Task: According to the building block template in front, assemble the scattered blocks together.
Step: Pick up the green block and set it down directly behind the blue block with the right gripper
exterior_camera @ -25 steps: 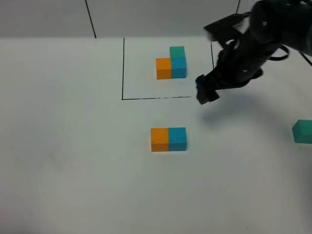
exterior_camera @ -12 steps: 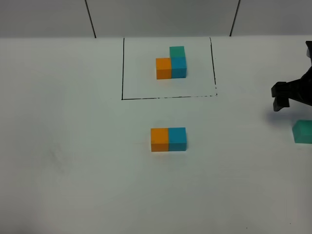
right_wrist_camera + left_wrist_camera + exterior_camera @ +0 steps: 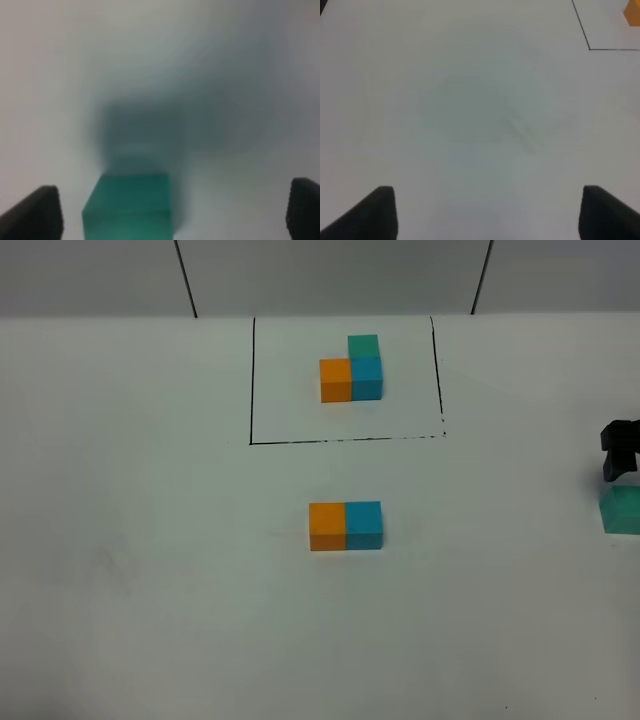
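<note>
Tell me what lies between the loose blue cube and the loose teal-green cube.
Only bare table lies between the blue cube and the teal-green cube, per the exterior high view.

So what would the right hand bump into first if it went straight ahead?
Most likely the teal-green cube, right in front of the open right hand, though blur hides how near.

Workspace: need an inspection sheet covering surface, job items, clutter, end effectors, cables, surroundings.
Surface: white table, matte, with a drawn black frame.
Job's things: template inside the frame, L of orange, blue and teal-green cubes. orange block and blue block touching side by side outside the frame. teal-green block apart, at the right edge of the high view.
Clutter: nothing seen.
Grippers: left end effector open over bare table. right end effector open, close to the teal-green block, not gripping.
Cables: nothing seen.
Surroundings: grey wall with dark seams.
</note>
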### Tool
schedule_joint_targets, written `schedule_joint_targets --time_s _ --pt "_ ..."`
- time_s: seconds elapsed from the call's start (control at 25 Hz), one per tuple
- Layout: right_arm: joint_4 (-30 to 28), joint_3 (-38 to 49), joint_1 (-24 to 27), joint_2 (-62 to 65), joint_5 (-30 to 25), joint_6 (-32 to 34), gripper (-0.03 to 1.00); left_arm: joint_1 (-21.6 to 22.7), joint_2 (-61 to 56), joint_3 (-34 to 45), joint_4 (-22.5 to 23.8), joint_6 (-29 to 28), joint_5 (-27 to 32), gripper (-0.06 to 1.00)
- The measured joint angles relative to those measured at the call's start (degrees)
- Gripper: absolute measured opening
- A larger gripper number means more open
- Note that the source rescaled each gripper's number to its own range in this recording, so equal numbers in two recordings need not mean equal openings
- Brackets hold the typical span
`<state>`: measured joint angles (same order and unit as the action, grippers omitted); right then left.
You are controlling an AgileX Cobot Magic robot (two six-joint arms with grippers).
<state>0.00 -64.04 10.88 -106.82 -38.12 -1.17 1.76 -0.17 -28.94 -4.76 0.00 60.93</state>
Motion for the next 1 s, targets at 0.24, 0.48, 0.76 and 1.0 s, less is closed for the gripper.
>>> schedule_joint_targets --time_s 0.24,0.48,0.76,1.0 --pt "1.72 0.17 0.0 -5.33 0.39 -3.87 0.8 0.0 0.0 0.0 0.0 0.0 0.0 0.59" --pt "1.78 0.17 0.0 -6.13 0.66 -4.14 0.28 0.0 0.0 0.0 0.0 0.0 0.0 0.59" --pt "2.7 0.17 -4.54 -1.92 0.49 0.38 0.0 0.0 0.0 0.0 0.0 0.0 0.0 0.59" --pt "3.35 -4.3 -19.29 0.06 0.01 16.25 0.0 0.0 0.0 0.0 0.0 0.0 0.0 0.59"
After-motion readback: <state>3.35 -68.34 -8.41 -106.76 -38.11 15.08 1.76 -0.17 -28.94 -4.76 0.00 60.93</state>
